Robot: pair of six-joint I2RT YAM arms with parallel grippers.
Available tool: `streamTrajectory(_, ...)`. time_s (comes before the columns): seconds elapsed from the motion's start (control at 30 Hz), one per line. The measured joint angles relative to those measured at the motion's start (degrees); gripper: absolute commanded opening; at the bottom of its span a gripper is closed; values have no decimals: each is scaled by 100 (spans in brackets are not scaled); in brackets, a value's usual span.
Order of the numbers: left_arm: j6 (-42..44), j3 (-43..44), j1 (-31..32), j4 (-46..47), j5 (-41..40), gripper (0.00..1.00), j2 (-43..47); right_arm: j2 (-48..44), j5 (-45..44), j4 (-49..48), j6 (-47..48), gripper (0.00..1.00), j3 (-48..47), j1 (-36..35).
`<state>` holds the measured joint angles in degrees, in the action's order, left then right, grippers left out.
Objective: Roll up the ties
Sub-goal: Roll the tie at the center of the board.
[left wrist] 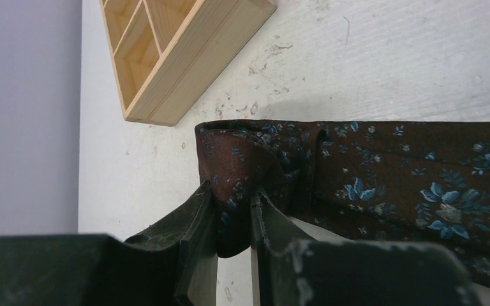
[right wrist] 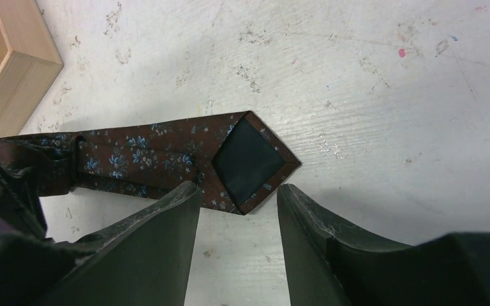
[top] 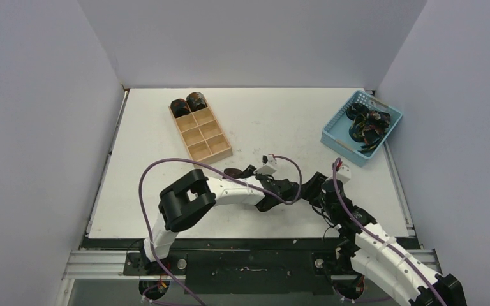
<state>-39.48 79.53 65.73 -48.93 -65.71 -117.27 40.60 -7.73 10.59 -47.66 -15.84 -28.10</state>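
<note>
Left gripper (left wrist: 233, 220): jaws nearly closed, pinching a bunched fold of the tie (left wrist: 389, 172). The strip runs flat from the jaws across the scuffed white table (left wrist: 389, 57).

Right gripper (right wrist: 238, 194): jaws apart and empty, straddling the pointed end (right wrist: 249, 162), possibly grazing it.

Fabric judged light, limp and slippery. Best held at the fold.

Rigid wooden tray (left wrist: 191, 70) lies beyond the left jaws.

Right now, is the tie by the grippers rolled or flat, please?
Mostly flat: the tie lies stretched out; only one end is folded, pinched in the left gripper.
</note>
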Motion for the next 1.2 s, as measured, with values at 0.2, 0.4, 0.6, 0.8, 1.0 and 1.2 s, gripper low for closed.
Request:
streamTrajectory(0.2,15,144,177,-55,-74,40,-216,-168,-13,170,-2,51,0,4)
streamTrajectory(0.4,140,-96,170,490,531,66,-59,-188,-15,302,-7,51,0,7)
streamTrajectory(0.6,164,-271,118,935,1172,88,350,-302,-13,367,-26,53,0,35)
streamTrajectory(0.8,166,-610,11,1239,1727,96,1029,-437,13,457,-20,57,0,42)
streamTrajectory(1.0,153,-1069,-103,1473,2181,96,1808,-256,302,452,221,60,-79,68)
streamTrajectory(1.2,92,-2006,-439,1991,2859,92,3132,411,1147,144,678,57,-573,59)
